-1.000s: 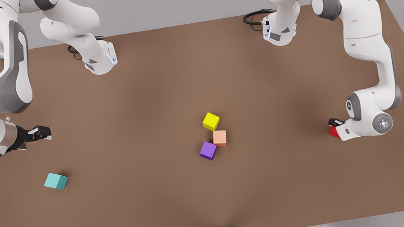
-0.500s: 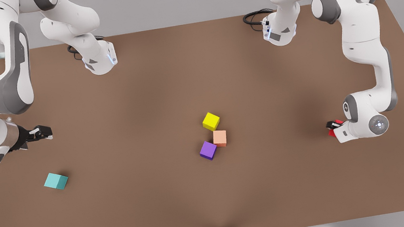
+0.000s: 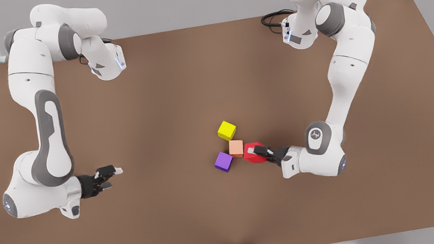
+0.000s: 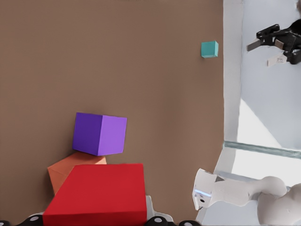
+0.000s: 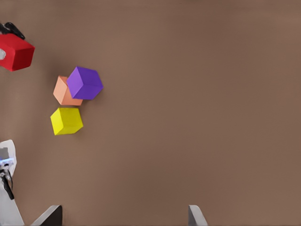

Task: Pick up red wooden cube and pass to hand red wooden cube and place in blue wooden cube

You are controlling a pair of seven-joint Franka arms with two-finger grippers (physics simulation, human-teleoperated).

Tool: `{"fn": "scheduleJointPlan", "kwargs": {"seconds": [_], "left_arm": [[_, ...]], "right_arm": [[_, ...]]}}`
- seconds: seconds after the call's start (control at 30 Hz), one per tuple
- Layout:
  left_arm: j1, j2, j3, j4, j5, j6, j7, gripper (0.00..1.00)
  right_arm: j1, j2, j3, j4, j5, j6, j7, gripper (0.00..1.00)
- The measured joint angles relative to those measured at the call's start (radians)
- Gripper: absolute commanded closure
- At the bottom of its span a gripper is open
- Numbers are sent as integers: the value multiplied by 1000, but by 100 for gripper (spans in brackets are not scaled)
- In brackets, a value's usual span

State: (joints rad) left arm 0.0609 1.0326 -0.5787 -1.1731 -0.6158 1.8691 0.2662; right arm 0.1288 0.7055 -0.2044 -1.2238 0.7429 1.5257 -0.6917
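The red wooden cube [image 3: 251,157] is gripped by my left gripper [image 3: 257,153], which reaches in from the front view's right, close beside the salmon cube [image 3: 236,148]. In the left wrist view the red wooden cube [image 4: 99,193] sits large between the jaws. The blue wooden cube [image 4: 209,49] lies far off on the table in that view; in the front view my right arm covers it. My right gripper [image 3: 110,177], the hand, hovers open at the front view's left, facing the centre, and its fingertips [image 5: 48,215] stand wide apart.
A yellow cube [image 3: 227,130], the salmon cube and a purple cube [image 3: 223,161] cluster mid-table just beside the red cube. The brown table [image 3: 162,104] stretches bare between my right gripper and the cluster. Both arm bases stand at the far edge.
My left gripper carried the red cube from the front view's right side to the central cluster. My right arm swung down and inward, now covering the teal cube in the front view.
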Motion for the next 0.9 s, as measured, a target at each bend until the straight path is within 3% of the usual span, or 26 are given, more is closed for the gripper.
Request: {"fn": "scheduleJointPlan", "kwargs": {"seconds": [0.2,0.33,0.43,0.6,0.9], "left_arm": [[31,49,-13,3,-279,49,-108,32],[-33,45,-94,24,-323,123,-163,32],[-68,90,-112,71,-341,169,-186,32],[-86,107,-122,88,-355,210,-187,32],[-117,116,-123,87,-367,246,-122,32]], "right_arm": [[3,140,7,42,338,44,-352,0],[10,243,103,128,486,73,-612,0],[15,270,188,130,541,108,-780,0],[29,282,244,110,590,138,-1007,0],[69,283,261,63,698,165,-1287,0]]}}
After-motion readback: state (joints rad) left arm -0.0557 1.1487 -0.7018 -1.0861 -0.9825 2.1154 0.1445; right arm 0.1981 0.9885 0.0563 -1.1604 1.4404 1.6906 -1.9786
